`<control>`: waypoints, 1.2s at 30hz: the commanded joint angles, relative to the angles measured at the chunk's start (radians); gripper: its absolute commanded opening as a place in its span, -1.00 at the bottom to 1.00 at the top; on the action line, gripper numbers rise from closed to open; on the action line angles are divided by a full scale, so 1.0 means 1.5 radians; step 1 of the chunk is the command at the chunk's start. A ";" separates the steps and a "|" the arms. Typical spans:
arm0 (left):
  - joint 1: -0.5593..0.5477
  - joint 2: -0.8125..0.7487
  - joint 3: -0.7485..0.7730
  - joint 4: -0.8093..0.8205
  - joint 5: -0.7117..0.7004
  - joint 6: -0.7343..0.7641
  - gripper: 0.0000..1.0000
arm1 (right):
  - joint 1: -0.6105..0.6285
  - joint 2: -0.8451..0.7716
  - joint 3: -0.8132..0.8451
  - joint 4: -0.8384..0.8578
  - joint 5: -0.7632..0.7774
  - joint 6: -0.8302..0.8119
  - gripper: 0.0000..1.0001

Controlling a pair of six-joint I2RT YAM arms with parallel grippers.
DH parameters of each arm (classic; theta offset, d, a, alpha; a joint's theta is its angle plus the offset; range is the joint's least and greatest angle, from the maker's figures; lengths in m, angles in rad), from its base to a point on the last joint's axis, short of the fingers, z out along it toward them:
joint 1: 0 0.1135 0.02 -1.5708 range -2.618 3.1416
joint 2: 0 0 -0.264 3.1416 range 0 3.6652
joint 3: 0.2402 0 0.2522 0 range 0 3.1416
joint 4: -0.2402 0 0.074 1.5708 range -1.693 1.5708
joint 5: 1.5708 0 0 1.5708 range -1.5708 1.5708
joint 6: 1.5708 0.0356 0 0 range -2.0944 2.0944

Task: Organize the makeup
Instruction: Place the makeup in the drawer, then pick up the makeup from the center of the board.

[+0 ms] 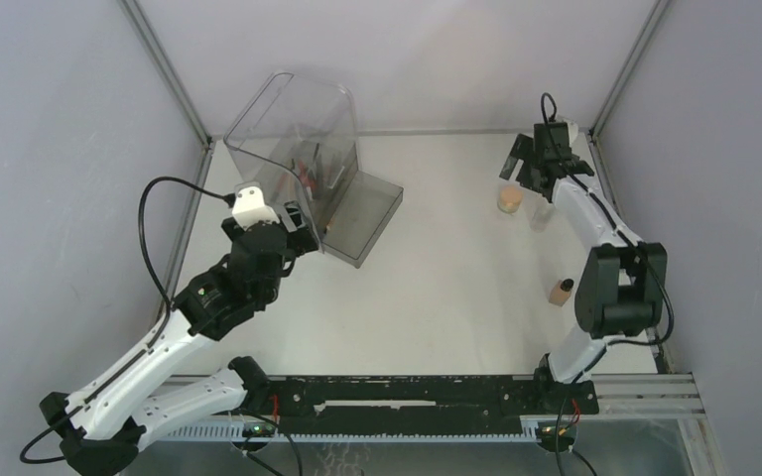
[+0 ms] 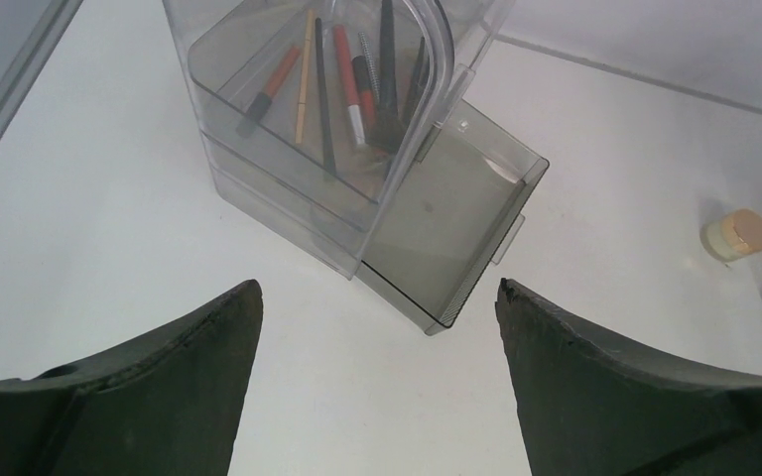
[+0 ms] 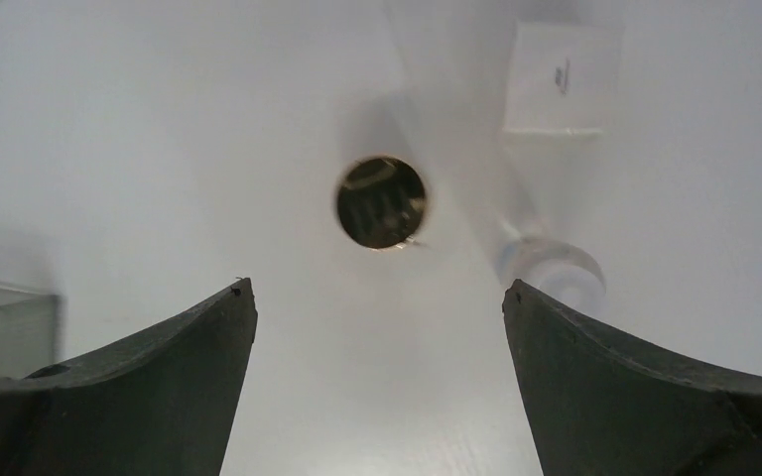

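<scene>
The makeup is split between two spots. Red pencils and thin black brushes [image 2: 342, 79] stand in the top bin of the clear organizer [image 1: 298, 149], whose smoky drawer [image 2: 456, 238] is pulled out with nothing in it. My left gripper [image 2: 379, 297] hovers open just in front of that drawer. A gold-lidded jar [image 3: 381, 202] stands at the back right, with my right gripper [image 3: 377, 293] open above it and nothing between its fingers. That jar [image 1: 509, 199] also shows from the top. A tan bottle [image 1: 561, 292] stands near the right arm.
A clear round container [image 3: 551, 268] sits right of the jar, close to my right finger. A clear square piece [image 3: 561, 79] lies further back. The enclosure walls and metal posts [image 1: 605, 94] bound the table at the back and sides.
</scene>
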 commanded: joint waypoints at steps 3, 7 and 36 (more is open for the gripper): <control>0.004 -0.016 0.002 0.029 0.002 0.003 0.82 | 0.006 0.110 0.066 -0.087 0.005 -0.081 1.00; 0.003 -0.016 0.003 0.028 0.003 0.003 0.82 | 0.010 0.169 0.109 -0.094 0.020 -0.096 1.00; 0.004 -0.049 -0.007 0.020 -0.006 -0.005 0.81 | 0.037 0.287 0.196 -0.057 -0.006 -0.101 -0.04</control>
